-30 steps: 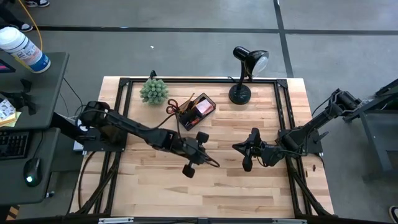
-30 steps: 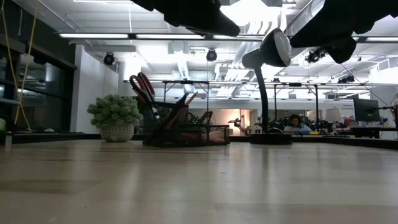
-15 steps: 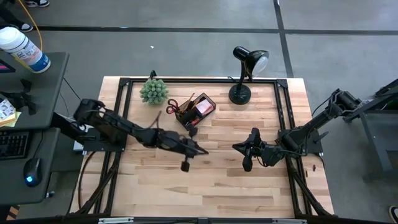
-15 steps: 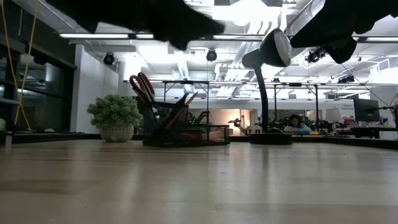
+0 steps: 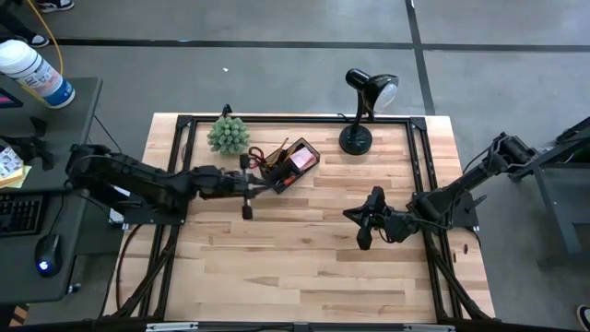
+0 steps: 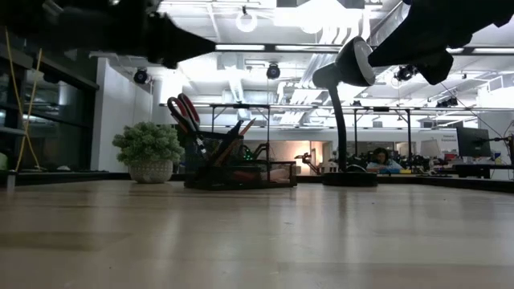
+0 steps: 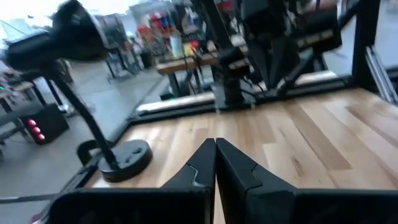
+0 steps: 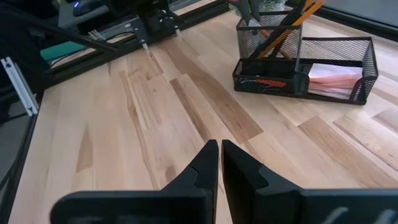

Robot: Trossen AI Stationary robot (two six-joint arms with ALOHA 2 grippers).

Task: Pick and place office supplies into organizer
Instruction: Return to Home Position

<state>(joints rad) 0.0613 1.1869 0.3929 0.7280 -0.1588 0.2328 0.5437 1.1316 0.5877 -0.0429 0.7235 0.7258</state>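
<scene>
The black mesh organizer (image 5: 290, 164) (image 8: 305, 68) stands at the table's far middle. In it are red-handled scissors (image 6: 185, 112), orange pencils (image 8: 287, 17), a pink sticky-note pad (image 8: 336, 76) and a small red item (image 8: 264, 81). My left gripper (image 5: 274, 184) (image 7: 215, 146) is shut and empty. It points level toward the table's right, just near-left of the organizer and well above the tabletop. My right gripper (image 5: 348, 216) (image 8: 220, 149) hangs shut and empty over the table's middle right, pointing toward the organizer.
A black desk lamp (image 5: 359, 138) stands at the far right of the organizer, and a small green plant (image 5: 227, 135) at its far left. A black frame (image 5: 184, 124) runs around the table's edges. Bare wood (image 5: 304, 267) fills the near half.
My left gripper has drawn back from the table's middle toward the left and far side, ending beside the organizer. It has tipped up from pointing downward to level and has stayed shut. My right arm has kept still.
</scene>
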